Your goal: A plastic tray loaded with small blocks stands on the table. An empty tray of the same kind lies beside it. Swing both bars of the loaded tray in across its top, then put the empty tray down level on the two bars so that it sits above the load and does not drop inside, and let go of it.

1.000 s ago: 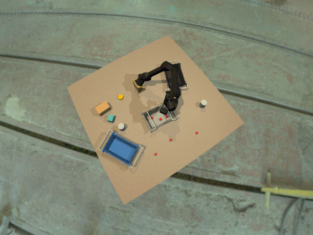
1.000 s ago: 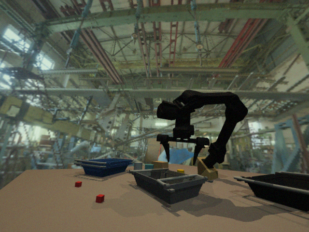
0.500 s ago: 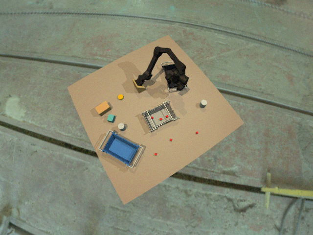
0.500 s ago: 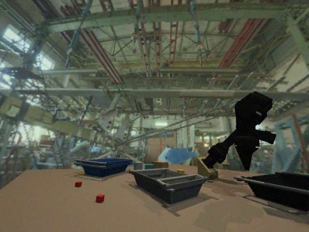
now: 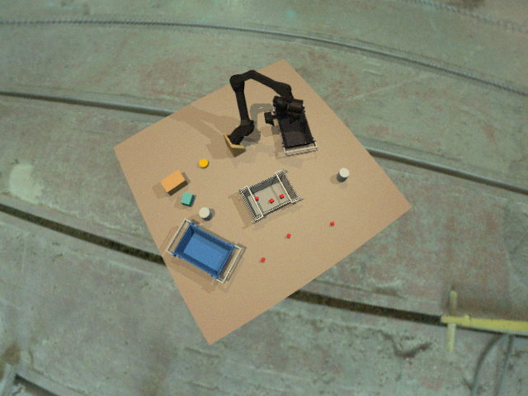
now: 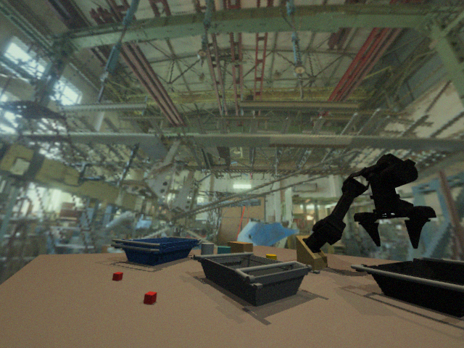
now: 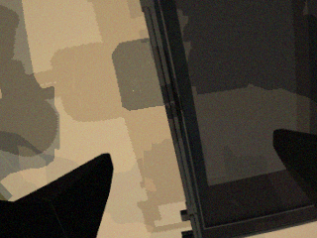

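Fingers (image 6: 396,247) were wide w/ nothing held, above the black tray (image 5: 296,129) (image 6: 419,284) (image 7: 238,134) nr the desk's (image 5: 264,298) (image 6: 93,318) top corner.

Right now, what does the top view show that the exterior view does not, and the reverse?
Only top: three red blocks inside the gray tray, between its swung-in bars.

Only exterior: both fingers of the open gripper spread apart, hanging above the table.

Both: the gray tray, the blue tray, the black tray and the yellow disc.
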